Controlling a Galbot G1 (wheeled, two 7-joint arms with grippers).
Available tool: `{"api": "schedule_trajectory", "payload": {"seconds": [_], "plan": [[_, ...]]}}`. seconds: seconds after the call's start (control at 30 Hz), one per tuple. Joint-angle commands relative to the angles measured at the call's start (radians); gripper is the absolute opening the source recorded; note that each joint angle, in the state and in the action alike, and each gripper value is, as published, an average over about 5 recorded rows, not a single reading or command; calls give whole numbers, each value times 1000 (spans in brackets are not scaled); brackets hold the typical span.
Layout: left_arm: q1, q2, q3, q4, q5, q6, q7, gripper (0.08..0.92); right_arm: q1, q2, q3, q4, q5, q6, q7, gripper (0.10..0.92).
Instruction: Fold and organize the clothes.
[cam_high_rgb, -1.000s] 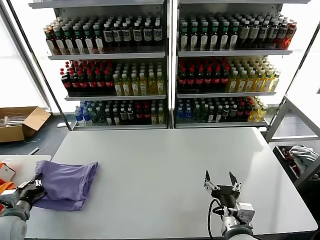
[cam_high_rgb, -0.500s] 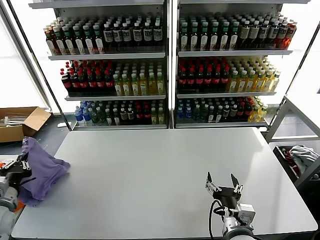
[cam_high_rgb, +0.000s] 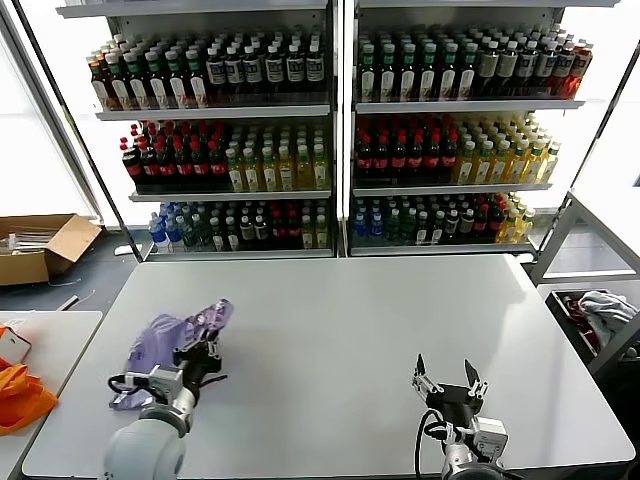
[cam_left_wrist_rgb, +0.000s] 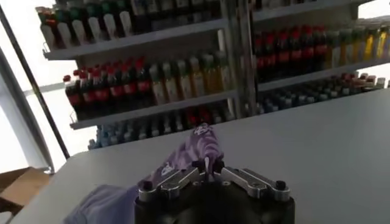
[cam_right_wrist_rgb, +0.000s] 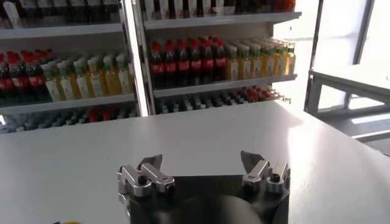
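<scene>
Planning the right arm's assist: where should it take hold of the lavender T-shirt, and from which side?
Probably the loose bunch of the lavender T-shirt lying on the table, coming from above on its right side. The left hand is shut on a raised peak of fabric, so the slack hangs low there. The open right hand hovers far off over bare table.

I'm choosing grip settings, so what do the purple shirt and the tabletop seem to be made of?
The purple shirt, pinched in the shut left gripper, looks like soft, matte knit fabric, likely cotton: it crumples and drapes in loose folds. The tabletop looks like a smooth, rigid pale-grey laminate or coated board with a slight sheen; its exact material cannot be told. The right gripper hovers open.
</scene>
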Motion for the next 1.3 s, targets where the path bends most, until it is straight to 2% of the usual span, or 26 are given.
{"api": "schedule_trajectory", "payload": {"seconds": [0.03,0.23,0.43,0.57,0.73,1.0,1.1,1.3], "plan": [[-102,-148,294,52,-36,56,-76,115,-10,39,-9,-7,-44,-4,2,823],[-121,-147,289,49,-107,46,-67,123,2,40,-17,-5,-53,-17,3,823],[-146,-162,279,24,-277,-40,-45,267,48,26,-50,-27,-39,-43,-4,823],[-141,-165,249,-1,-302,-57,-62,388,102,-5,-71,-32,118,-80,20,823],[-107,-127,149,-72,-264,-29,-109,527,242,-48,-109,-83,436,-122,100,823],[-22,-61,-13,-123,-131,3,-155,758,504,-87,-261,-221,679,-150,163,823],[7,-46,-56,-140,-132,0,-148,810,592,-102,-342,-291,709,-150,174,823],[61,-39,-112,-155,-157,6,-147,822,696,-108,-450,-389,739,-151,138,823]]}}
